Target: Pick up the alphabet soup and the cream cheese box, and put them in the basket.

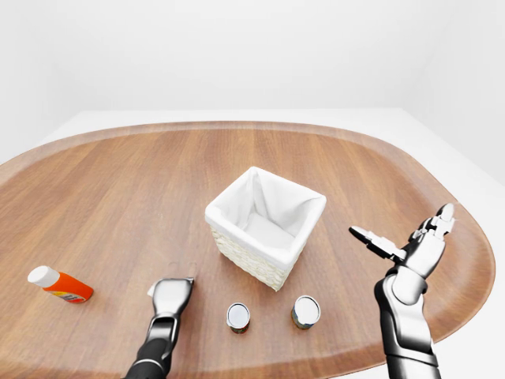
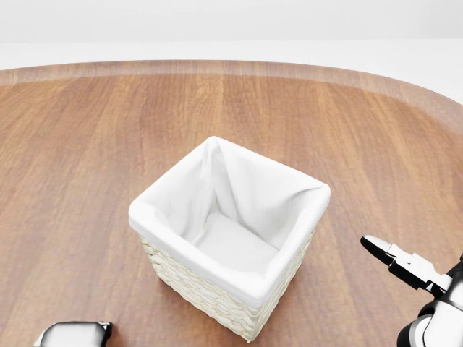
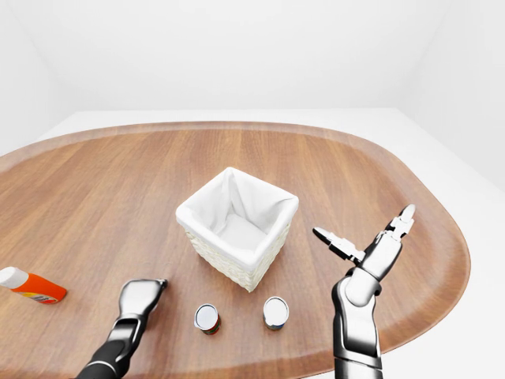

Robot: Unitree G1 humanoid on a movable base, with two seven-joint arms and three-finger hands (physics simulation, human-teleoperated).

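Hidden: the cans' (image 1: pixel 237 317) labels cannot be read, so which is the soup is unclear; no cream cheese box shows.
Cut off: the head view clips both hands at its bottom edge.
Left hand (image 1: pixel 170 294): low on the table (image 1: pixel 118 189), fingers curled in, holding nothing.
Right hand (image 1: pixel 410 245): raised, fingers straight and close together, empty.
Basket (image 1: pixel 264 225): mid-table, white-lined, empty.
Second can (image 1: pixel 305 311): just below the basket.
Bottle (image 1: pixel 61 285): orange, lying far left.
Room: plain white.
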